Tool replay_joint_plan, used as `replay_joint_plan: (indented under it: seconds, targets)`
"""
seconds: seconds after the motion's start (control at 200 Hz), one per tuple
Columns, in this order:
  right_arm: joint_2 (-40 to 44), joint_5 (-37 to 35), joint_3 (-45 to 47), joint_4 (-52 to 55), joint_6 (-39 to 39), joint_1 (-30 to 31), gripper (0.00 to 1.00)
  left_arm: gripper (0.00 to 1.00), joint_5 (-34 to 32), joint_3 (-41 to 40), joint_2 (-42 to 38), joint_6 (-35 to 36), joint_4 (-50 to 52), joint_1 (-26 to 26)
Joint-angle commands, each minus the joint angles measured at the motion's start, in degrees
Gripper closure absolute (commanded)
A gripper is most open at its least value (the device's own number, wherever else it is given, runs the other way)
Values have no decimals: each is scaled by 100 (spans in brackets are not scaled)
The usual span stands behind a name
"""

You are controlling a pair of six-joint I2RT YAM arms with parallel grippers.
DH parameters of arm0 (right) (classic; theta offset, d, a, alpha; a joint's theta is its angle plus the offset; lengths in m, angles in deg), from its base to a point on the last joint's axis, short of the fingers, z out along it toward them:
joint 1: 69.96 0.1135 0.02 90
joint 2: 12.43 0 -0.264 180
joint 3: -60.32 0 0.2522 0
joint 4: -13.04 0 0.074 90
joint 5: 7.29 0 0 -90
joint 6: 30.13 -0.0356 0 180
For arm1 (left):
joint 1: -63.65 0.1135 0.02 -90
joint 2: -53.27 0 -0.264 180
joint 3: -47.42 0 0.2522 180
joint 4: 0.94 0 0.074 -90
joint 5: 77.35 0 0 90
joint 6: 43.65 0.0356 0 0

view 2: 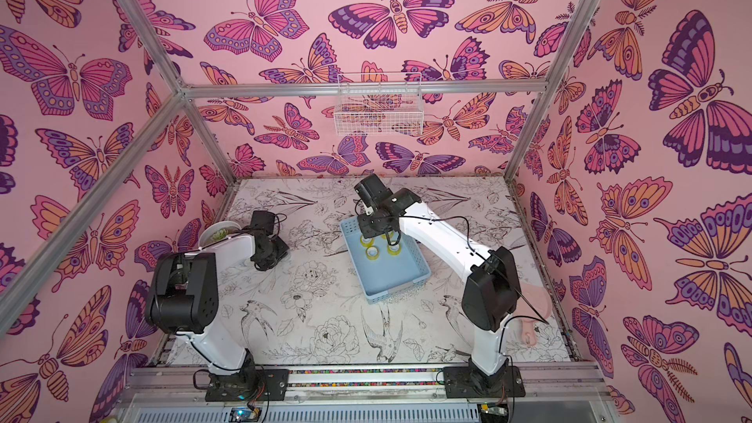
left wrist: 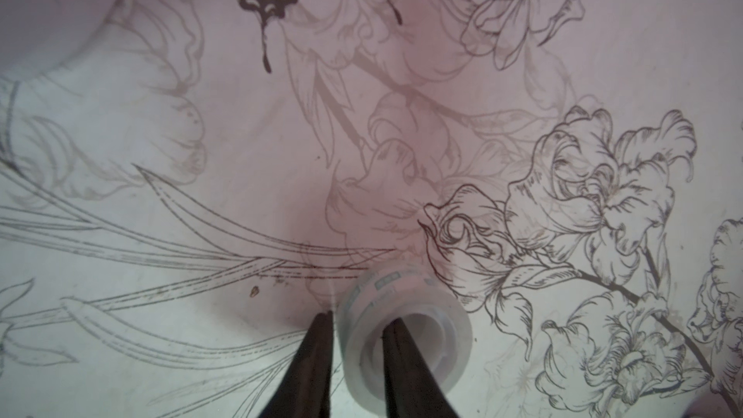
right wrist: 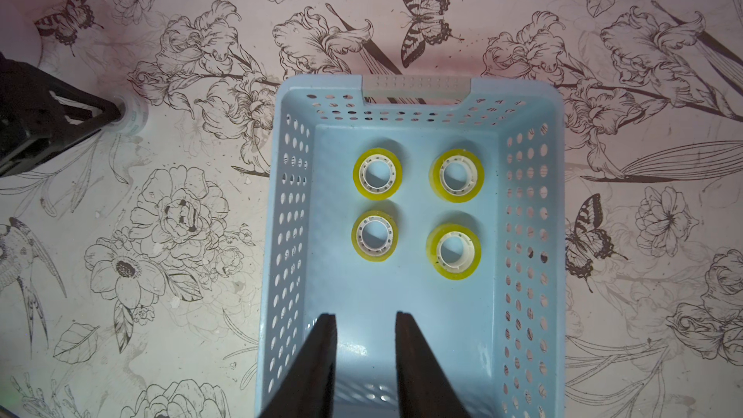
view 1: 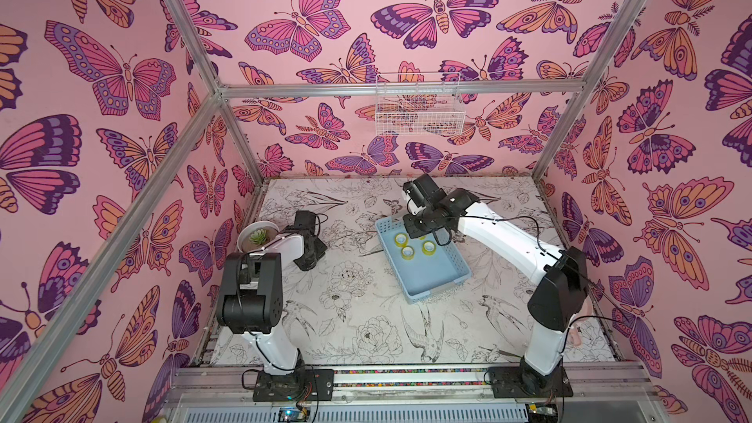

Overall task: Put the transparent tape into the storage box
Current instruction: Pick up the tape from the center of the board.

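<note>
The transparent tape [left wrist: 402,339] is a clear roll on a white core, lying on the flower-print table left of the storage box. My left gripper [left wrist: 358,319] is closing on its wall, with one finger outside the roll and one inside the core. The right wrist view also shows this roll [right wrist: 134,116]; in both top views the left gripper [view 1: 311,254] hides it. The storage box [view 1: 427,282], a light blue perforated basket [right wrist: 530,203], holds several yellow-tinted tape rolls [right wrist: 377,174]. My right gripper [right wrist: 364,315] hangs open above the box's inside with nothing between its fingers.
A white pot with a small succulent [view 1: 258,236] stands just behind the left arm. A white wire basket [view 1: 419,105] hangs on the back wall. A pale pink object [view 2: 533,319] lies behind the right arm near the right wall.
</note>
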State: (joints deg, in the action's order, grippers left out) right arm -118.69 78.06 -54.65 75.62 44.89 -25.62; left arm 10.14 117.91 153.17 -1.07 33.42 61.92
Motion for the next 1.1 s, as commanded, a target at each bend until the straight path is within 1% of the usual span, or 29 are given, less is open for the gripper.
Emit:
replay_joint_plan:
  seconds: [0.0,0.085,0.18,0.386,0.581,0.716,0.871,0.901,0.962,0.997,1.012,1.017,1.027,1.032,1.052,1.072,1.097]
  targets:
    - [-88,-46,-259,-17,-3,-25,70,84,-7,-179,27,-22,41,42]
    - [-77,-63,-268,-48,1,-26,70,93,21,-214,-7,-14,36,42]
    - [-73,-82,-307,-35,1,-29,70,100,36,-265,-111,3,41,33]
    - [-45,-84,-355,-35,-4,-39,70,100,222,-285,-559,268,49,-28]
    - [-39,-122,-488,55,3,-37,70,100,430,-120,-1029,584,257,-142]
    - [19,-252,-543,200,-34,-87,70,100,436,60,-1423,782,587,-345]
    - [284,-391,-268,185,-109,-200,68,100,391,338,-1859,1065,1009,-707]
    - [318,-412,-222,196,-116,-216,66,100,376,405,-1930,1120,1106,-786]
    - [403,-478,-136,233,-143,-271,53,100,346,548,-2049,1241,1284,-959]
    - [462,-520,-74,240,-150,-293,44,100,338,624,-2116,1290,1353,-1064]
    - [492,-544,-48,235,-153,-306,38,100,337,650,-2143,1320,1378,-1108]
    - [501,-554,-26,234,-158,-304,38,100,338,661,-2151,1326,1386,-1122]
    - [525,-572,-15,223,-166,-316,33,100,338,681,-2168,1335,1405,-1161]
    - [535,-586,6,224,-169,-318,33,100,338,694,-2181,1342,1413,-1170]
    - [578,-629,54,209,-184,-335,27,100,343,738,-2213,1371,1459,-1235]
    - [630,-652,95,187,-189,-350,24,100,347,790,-2234,1402,1504,-1289]
    - [674,-654,156,173,-180,-371,23,100,334,858,-2252,1448,1572,-1372]
